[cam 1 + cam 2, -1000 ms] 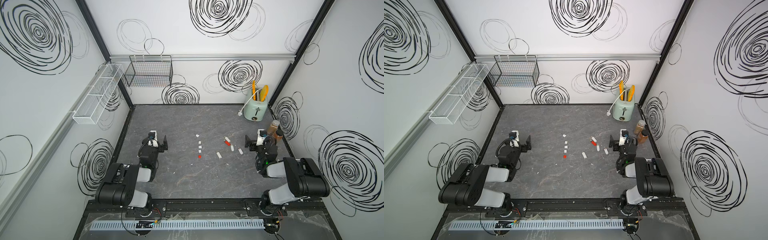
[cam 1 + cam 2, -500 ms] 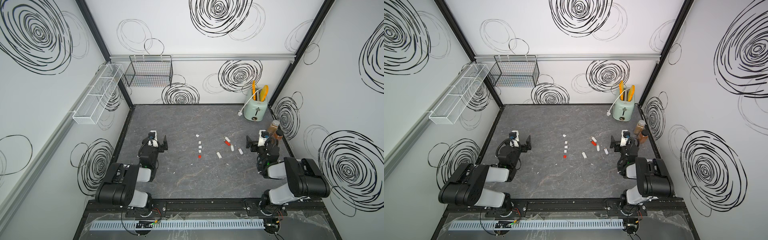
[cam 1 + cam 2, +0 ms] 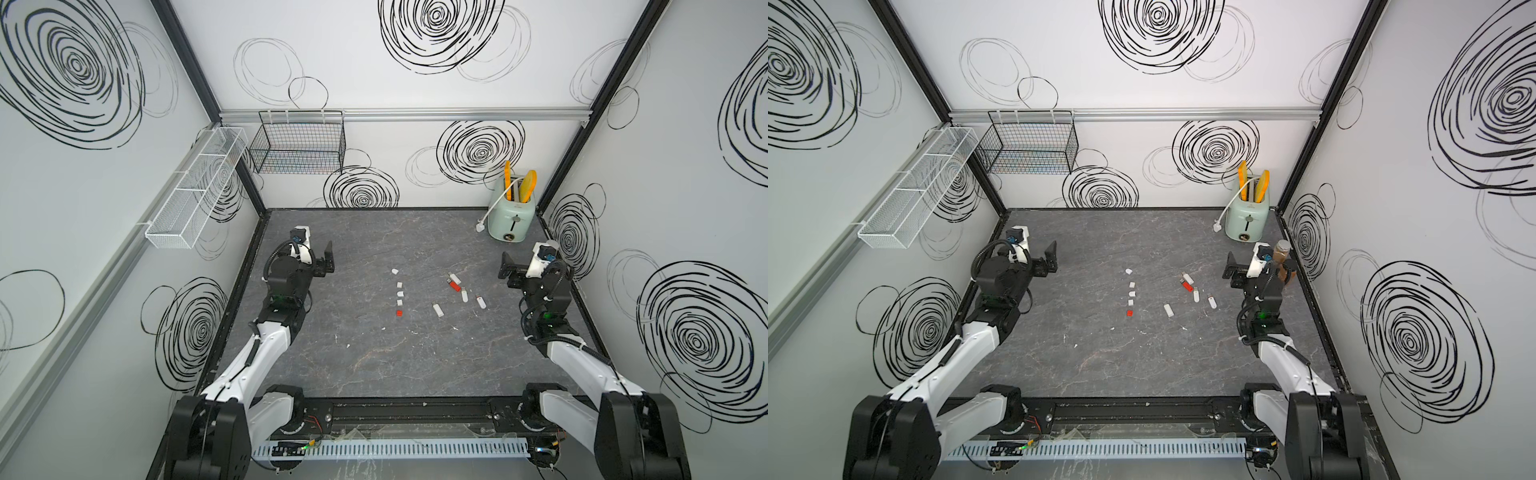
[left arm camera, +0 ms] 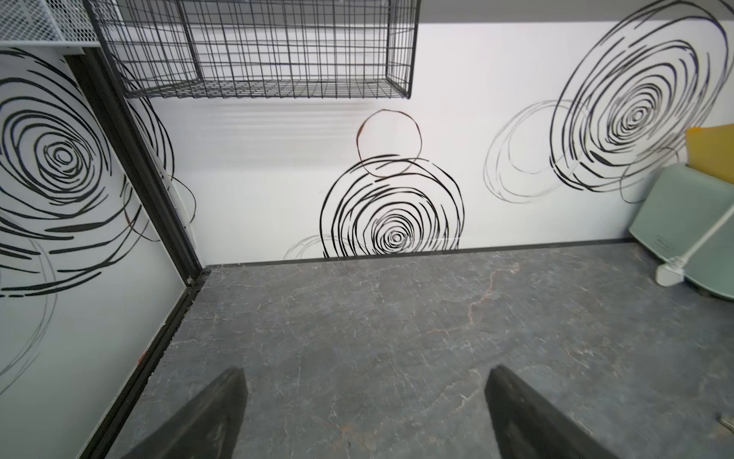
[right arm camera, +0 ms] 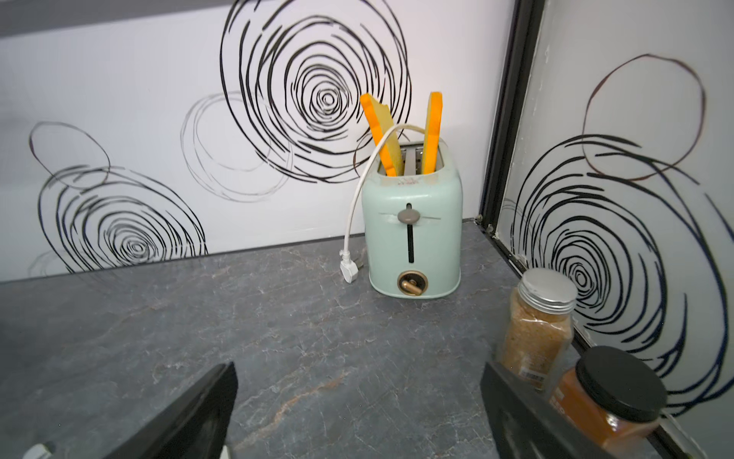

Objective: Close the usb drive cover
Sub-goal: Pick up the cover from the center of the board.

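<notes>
**Left wall.** A white mesh shelf (image 3: 195, 191) is mounted on the left wall. Just right of it, a black wire basket (image 3: 299, 145) hangs on the far wall.

**Left gripper** (image 4: 365, 371). It is positioned over the left side of the grey table (image 3: 374, 365), well apart from the task items. The jaws are spread wide and nothing is held. The wrist view shows only bare table between the fingers (image 4: 214, 409).

**Centre of table.** Five loose covers lie in a single column running far to near. There are four white covers (image 3: 399, 285), and a red cover (image 3: 399, 313) is at the near end. None is fitted to a drive.

**Right of centre.** Five drives lie flat in a loose cluster, apart from the column of covers. The red usb drive (image 3: 456, 286) lies just beside a white one at the far end of the cluster. The other white usb drives (image 3: 437, 309) are spread nearer, two to the right and one to the left. The connector ends are too small to inspect.

**Right gripper** (image 5: 357, 367). It is positioned over the right side of the table, to the right of the drives. The jaws are spread wide and nothing is held.

**Far right corner.** A mint toaster (image 3: 512, 216) stands upright with two orange slices (image 5: 431, 135) in its slots. Its white cord (image 5: 357, 206) hangs down to a plug resting on the table at its left.

**Right wall.** A silver-lidded jar (image 5: 536, 330) and a black-lidded jar (image 5: 611, 401) stand upright, close beside the right gripper. The black-lidded one is the nearer.
</notes>
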You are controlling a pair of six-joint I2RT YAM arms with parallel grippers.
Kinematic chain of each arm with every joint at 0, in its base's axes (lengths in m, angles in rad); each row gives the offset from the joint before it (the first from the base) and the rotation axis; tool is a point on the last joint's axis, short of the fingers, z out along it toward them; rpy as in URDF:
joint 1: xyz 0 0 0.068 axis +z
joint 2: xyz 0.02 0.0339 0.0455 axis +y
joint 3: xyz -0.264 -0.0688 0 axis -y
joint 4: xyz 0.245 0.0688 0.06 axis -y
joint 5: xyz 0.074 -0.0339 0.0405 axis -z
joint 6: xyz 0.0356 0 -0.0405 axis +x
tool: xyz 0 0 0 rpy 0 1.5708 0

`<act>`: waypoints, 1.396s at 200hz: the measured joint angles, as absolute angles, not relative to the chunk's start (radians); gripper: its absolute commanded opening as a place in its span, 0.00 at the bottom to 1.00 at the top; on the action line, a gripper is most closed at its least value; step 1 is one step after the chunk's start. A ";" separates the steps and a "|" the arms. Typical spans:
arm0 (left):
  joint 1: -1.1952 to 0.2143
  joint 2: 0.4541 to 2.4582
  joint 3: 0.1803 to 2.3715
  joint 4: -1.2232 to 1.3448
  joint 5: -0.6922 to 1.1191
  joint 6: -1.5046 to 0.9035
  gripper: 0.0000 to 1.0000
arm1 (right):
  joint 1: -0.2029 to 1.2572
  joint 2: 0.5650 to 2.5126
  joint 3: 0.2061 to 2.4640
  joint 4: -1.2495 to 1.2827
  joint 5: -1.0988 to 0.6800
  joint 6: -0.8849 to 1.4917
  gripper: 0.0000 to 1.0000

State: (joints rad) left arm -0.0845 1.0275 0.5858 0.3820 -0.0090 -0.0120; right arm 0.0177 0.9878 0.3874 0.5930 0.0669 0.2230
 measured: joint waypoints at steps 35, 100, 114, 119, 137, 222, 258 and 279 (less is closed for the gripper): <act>-0.070 0.851 0.565 0.213 0.110 -0.010 0.98 | 0.010 0.886 0.393 0.468 0.037 0.423 0.99; -0.020 0.765 0.435 0.171 0.305 0.006 0.98 | 0.249 1.215 0.706 0.243 -0.031 0.405 0.99; -0.033 0.765 0.435 0.171 0.317 0.027 0.98 | 0.309 1.304 0.799 0.221 -0.033 0.380 0.99; -0.039 0.765 0.435 0.169 0.318 0.036 0.98 | 0.329 1.346 0.839 0.212 -0.037 0.369 0.99; -0.064 0.765 0.433 0.164 0.319 0.057 0.98 | 0.384 1.484 0.969 0.175 -0.061 0.336 0.99; -0.116 0.780 0.403 0.158 0.272 0.083 0.98 | 0.569 2.067 1.547 -0.117 -0.154 0.154 0.91; -0.137 0.785 0.400 0.156 0.214 0.074 0.98 | 0.585 2.205 1.694 -0.229 -0.202 0.121 0.90; -0.162 0.793 0.418 0.112 0.170 0.073 0.98 | 0.585 2.249 1.744 -0.281 -0.215 0.112 0.88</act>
State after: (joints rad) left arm -0.1619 0.7929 0.4175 0.1116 0.1699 0.0727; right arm 0.5850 2.2486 1.7443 -0.2813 -0.2150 0.1120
